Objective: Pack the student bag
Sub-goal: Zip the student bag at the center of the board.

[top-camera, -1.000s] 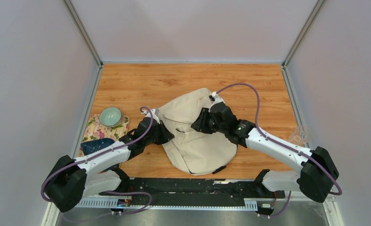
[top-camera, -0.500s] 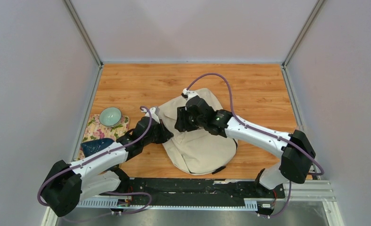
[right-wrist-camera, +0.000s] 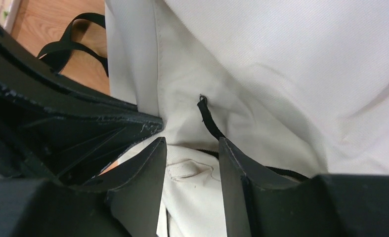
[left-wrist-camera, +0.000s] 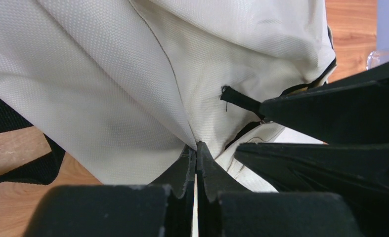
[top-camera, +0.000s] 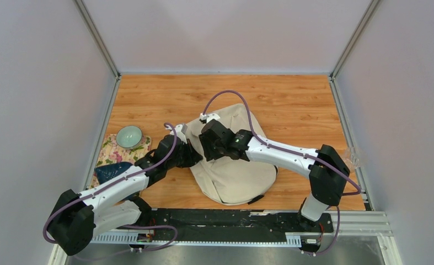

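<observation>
Left jaws tight on student bag (left-wrist-camera: 133, 74) fabric — right jaws half-apart near zipper pull (right-wrist-camera: 208, 118)

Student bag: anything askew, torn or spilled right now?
Nothing looks torn or spilled. The student bag lies slumped and creased, with its fabric bunched into a sharp fold on the side where the left gripper is shut on it. The right gripper stands open just short of the black zipper pull, not gripping it.

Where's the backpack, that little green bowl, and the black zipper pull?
student bag (top-camera: 236, 176), top view, bare cream fabric on its near side.
bowl (top-camera: 128, 136), top view, centre of its pale green inside.
zipper pull (right-wrist-camera: 209, 121), right wrist view, middle of the strip.
</observation>
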Tool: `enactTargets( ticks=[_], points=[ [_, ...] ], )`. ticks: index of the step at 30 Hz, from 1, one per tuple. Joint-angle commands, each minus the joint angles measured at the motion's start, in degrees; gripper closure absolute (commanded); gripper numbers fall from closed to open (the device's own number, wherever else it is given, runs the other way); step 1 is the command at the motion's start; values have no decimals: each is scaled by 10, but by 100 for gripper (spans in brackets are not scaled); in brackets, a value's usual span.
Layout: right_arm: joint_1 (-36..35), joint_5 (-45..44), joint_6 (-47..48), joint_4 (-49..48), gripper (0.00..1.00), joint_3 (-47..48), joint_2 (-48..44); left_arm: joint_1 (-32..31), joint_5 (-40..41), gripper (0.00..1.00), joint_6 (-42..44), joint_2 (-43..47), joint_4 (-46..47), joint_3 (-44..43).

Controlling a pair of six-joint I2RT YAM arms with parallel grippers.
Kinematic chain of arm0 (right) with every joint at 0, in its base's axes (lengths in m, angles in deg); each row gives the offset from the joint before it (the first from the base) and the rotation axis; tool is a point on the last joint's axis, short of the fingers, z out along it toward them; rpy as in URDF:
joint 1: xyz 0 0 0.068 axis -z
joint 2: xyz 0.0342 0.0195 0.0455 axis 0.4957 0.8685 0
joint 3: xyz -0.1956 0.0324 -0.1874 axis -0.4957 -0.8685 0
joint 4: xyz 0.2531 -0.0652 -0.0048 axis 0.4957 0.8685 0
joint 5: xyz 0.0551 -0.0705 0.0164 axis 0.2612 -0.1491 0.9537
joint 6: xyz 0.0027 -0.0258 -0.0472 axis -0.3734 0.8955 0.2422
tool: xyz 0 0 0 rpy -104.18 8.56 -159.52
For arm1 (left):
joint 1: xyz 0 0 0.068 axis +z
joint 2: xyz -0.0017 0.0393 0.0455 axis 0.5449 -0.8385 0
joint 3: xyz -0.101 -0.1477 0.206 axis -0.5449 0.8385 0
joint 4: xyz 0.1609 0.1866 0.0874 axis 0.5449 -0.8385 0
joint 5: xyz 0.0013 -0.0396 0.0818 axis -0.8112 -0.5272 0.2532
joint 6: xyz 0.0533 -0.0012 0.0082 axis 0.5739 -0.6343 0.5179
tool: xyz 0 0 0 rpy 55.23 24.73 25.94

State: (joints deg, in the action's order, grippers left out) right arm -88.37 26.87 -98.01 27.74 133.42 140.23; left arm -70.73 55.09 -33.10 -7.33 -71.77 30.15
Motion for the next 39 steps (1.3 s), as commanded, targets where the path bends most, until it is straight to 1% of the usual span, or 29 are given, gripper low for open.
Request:
enactTargets(
  ticks=[1, 4, 7, 11, 16, 20, 26, 37, 39],
  points=[
    [-8, -52, 28, 18, 53, 44, 23, 5, -9, 100, 19, 15, 7, -29],
    [-14, -74, 36, 26, 53, 53, 30, 5, -11, 100, 20, 16, 6, -29],
    [-15, -68, 39, 21, 54, 52, 26, 6, -12, 100, 20, 16, 4, -29],
    [-16, -47, 33, -14, 54, 27, -6, 6, -12, 100, 22, 15, 3, -28],
    [-16, -61, 25, -31, 54, 6, -27, 6, -13, 100, 21, 14, 2, -27],
    [-14, -89, 25, -23, 54, 7, -21, 6, -18, 100, 20, 14, 2, -27],
    [-10, -93, 31, -19, 55, 15, 10, 7, -19, 100, 23, 17, 0, -28],
    [6, -75, 37, -24, 63, 22, 45, 8, -26, 100, 24, 16, 2, -29],
    [6, -73, 37, -25, 67, 18, 49, 8, -28, 100, 22, 15, 2, -28]
  ],
)
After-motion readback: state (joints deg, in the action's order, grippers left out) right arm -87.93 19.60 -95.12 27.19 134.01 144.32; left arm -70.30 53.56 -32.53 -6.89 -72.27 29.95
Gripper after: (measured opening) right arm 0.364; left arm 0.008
